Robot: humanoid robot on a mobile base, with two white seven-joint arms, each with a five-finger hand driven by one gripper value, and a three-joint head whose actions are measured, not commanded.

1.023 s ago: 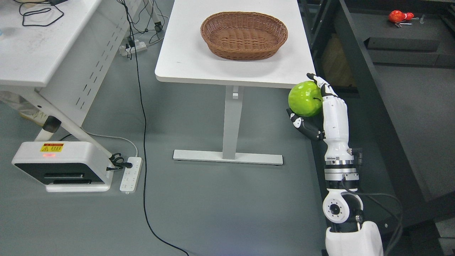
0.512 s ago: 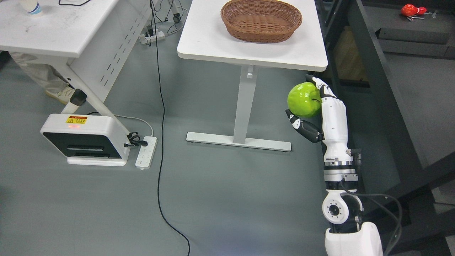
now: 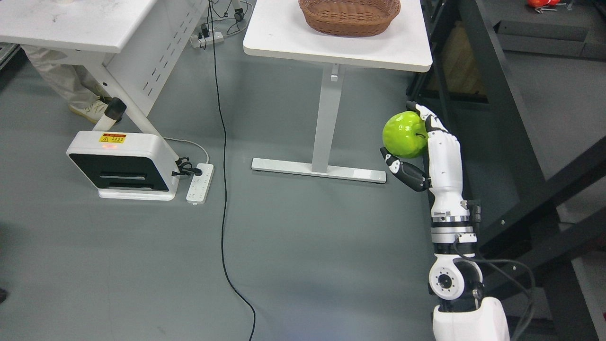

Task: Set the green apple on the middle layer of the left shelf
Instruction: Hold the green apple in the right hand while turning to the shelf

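Note:
My right hand (image 3: 411, 137) comes up from the lower right and is shut on a green apple (image 3: 405, 134). It holds the apple in the air above the grey floor, below the near right corner of a white table (image 3: 284, 38). The fingers curl over the top of the apple and the thumb presses it from below. My left arm is out of view. No left shelf shows in the picture.
A brown wicker basket (image 3: 349, 16) stands on the white table. A dark metal frame (image 3: 502, 109) runs along the right. A white device (image 3: 120, 163), a power strip (image 3: 200, 182) and a black cable (image 3: 222, 189) lie on the floor. A person's leg and shoe (image 3: 87, 110) show at left.
The whole picture has shifted: the table, basket and floor device have slid up and right, so the camera has moved. My right hand holds the apple as before.

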